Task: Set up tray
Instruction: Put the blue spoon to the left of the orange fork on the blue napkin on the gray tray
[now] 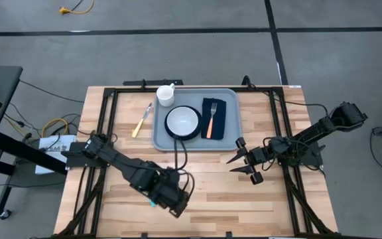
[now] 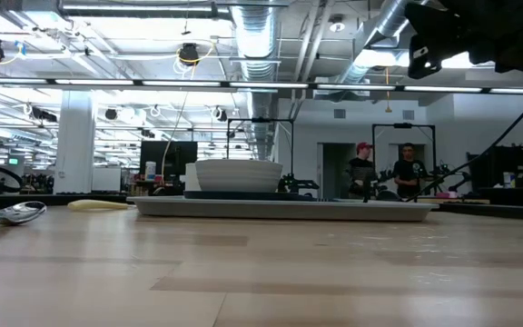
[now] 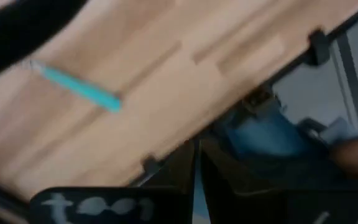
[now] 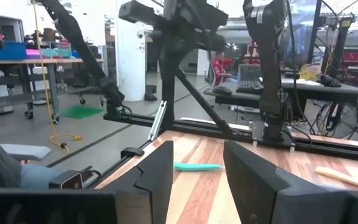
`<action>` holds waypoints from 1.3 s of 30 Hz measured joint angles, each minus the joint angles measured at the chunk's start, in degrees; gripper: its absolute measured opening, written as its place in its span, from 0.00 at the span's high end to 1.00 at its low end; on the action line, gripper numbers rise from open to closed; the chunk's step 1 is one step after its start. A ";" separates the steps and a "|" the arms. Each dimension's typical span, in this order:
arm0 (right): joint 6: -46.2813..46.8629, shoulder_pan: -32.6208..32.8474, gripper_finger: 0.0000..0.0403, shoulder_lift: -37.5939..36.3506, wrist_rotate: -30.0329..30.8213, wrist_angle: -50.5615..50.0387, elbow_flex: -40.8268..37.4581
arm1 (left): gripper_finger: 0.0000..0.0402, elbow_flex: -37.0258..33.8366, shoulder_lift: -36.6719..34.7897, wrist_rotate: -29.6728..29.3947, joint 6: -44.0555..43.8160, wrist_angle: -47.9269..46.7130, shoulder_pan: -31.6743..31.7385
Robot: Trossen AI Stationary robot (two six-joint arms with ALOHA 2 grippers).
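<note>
I'm looking down on the desk (image 1: 197, 192), pale wood planks butted together with a matt finish, framed by dark rails. At its far middle sits the tray (image 1: 234, 133): a big flat grey-blue plastic rectangle with rounded corners and a low raised rim. I judge it stiff, fairly light when bare and a bit slick, so I'd pinch the rim on a long side, or take both short ends, since it is loaded and could tip.

On it, a round dark plate (image 1: 171, 133) carries a white bowl (image 1: 182, 120), smooth and glossy, probably ceramic and breakable. Beside them lies a dark navy napkin (image 1: 218, 109), soft cloth, with an orange-handled fork (image 1: 211, 123) on top. A white mug (image 1: 166, 94) stands at the tray's far left corner; whether it is on the rim or just off it I can't tell. A yellow-handled knife (image 1: 140, 123) lies on the wood just left of the tray.

My left end effector (image 1: 170, 192) is at the near edge with its fingers closed, empty as far as I can see; a teal-handled utensil (image 3: 79, 89) lies below it. My right end effector (image 1: 242, 161) hovers near the tray's near right corner, fingers parted, empty.
</note>
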 joint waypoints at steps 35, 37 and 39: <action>-0.52 2.81 0.67 1.39 -0.13 2.48 1.40 | 0.98 -63.41 -49.62 -28.13 -11.16 15.05 -7.65; -1.38 3.65 0.67 1.39 -0.13 2.22 2.40 | 0.98 -70.68 -51.47 -27.60 -8.36 22.88 -7.65; -3.26 4.40 0.67 1.39 -0.13 1.87 3.31 | 0.98 -77.04 -53.23 -28.21 -3.53 32.26 -7.59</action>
